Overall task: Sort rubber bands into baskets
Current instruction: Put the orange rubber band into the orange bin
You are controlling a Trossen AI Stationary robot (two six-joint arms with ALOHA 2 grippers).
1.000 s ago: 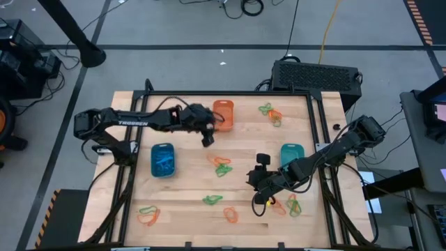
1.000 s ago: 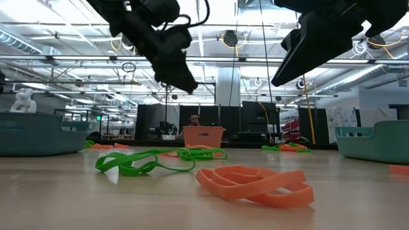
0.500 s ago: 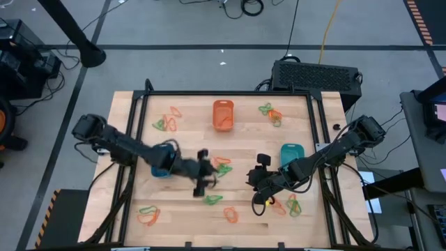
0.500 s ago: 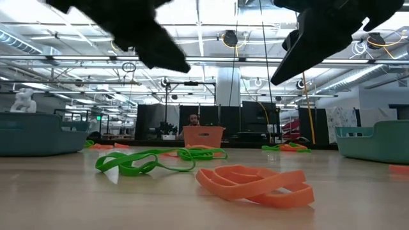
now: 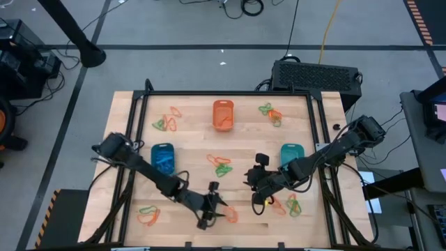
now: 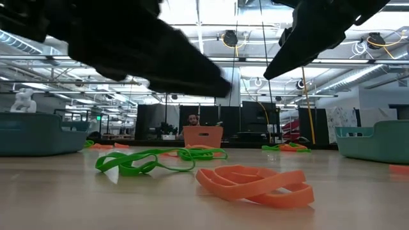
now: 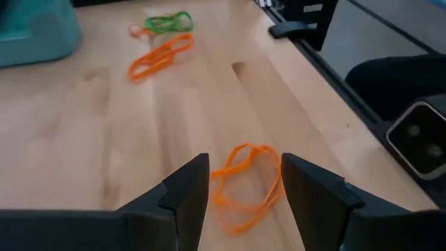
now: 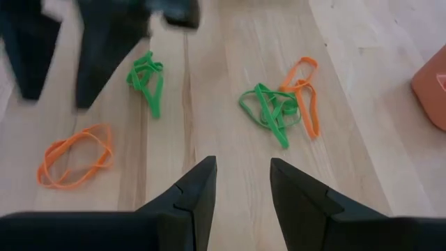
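Wooden table (image 5: 188, 150): blue basket (image 5: 163, 159) holds blue bands; both hands' fingers apart, empty.

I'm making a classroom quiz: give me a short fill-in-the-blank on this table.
1. The left claw is open over an ____ rubber band.
2. The basket at the table's far edge is ____.
3. The blue basket holds ____ rubber bands.
4. The right claw holds ____.

Missing: orange; orange; blue; nothing
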